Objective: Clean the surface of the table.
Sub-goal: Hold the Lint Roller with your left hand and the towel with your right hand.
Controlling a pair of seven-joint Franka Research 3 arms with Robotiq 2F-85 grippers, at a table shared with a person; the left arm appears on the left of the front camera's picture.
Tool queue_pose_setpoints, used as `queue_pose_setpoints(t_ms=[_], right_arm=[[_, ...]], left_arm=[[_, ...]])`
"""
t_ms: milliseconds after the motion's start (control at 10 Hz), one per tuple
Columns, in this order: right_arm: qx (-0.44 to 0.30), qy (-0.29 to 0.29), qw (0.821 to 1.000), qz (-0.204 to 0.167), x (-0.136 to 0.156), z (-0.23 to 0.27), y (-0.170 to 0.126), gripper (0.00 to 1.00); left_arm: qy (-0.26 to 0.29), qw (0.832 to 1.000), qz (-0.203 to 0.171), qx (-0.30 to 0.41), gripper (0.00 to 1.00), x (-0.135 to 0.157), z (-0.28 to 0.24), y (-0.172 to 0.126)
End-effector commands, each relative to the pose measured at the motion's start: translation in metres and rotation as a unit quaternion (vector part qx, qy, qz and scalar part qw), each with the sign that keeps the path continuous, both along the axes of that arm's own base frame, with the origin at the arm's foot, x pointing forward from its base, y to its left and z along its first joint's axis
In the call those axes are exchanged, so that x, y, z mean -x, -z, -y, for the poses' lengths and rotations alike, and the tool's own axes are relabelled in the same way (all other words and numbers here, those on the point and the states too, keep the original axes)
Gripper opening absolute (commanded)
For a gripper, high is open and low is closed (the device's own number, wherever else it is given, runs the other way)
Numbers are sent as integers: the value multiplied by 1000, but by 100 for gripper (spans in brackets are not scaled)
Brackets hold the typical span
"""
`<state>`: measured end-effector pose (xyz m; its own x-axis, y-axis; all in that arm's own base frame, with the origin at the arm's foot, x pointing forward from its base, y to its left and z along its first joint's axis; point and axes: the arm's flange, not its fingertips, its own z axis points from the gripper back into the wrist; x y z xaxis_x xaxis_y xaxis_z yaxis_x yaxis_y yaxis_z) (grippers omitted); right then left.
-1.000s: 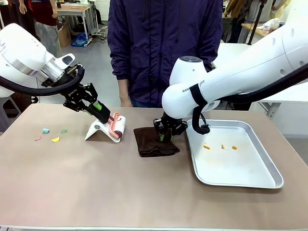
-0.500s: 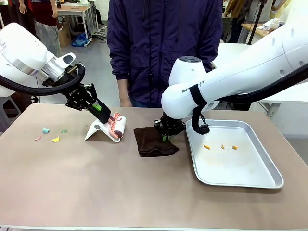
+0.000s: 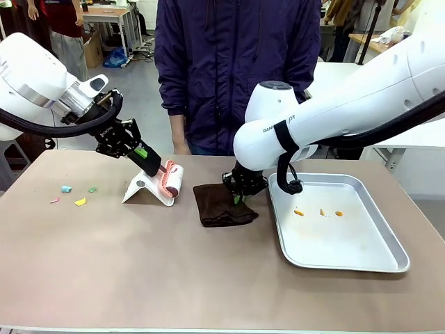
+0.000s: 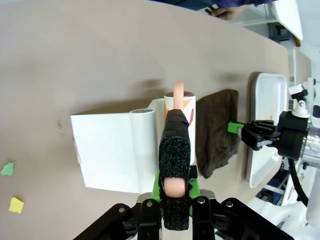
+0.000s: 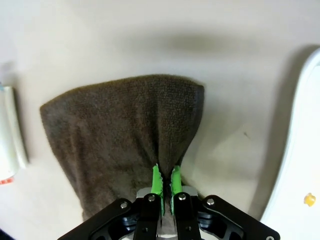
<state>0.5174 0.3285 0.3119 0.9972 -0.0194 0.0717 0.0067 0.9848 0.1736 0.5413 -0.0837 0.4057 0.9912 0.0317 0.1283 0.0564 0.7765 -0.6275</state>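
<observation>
Lifted a touch, left gripper (image 3: pixel 149 161) clamps the roller (image 3: pixel 171 179), pointing 4 o'clock; right gripper (image 3: pixel 238 197) pinches the cloth (image 3: pixel 217 207) (bunched) on the table (image 3: pixel 139 268), tray (image 3: pixel 348 240) at 3 o'clock.

place: robot lab | signs: white robot arm (image 3: pixel 361 97) at table (image 3: pixel 139 278); desk (image 3: pixel 106 12), cardboard box (image 3: pixel 92 50), people (image 3: pixel 64 24) standing behind

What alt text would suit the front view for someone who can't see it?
Two robot arms work at a tan table: the left gripper holds a lint roller by its pink handle, the right gripper pinches a brown cloth. Paper scraps lie left, a metal tray right; a person stands opposite.
</observation>
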Motion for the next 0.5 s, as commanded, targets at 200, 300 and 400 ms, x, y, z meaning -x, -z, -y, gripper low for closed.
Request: queue_pose_setpoints(t_ms=[200, 300, 400], right_arm=[[-219, -4, 976, -16, 6, 66, -34, 0], [-279, -8, 960, -26, 8, 82, -40, 0], [-340, -11, 940, -32, 11, 100, -46, 0]], left_arm=[[17, 998, 37, 57, 0, 27, -10, -17], [18, 996, 31, 77, 0, 32, -15, -22], [7, 994, 22, 107, 0, 36, -24, -28]])
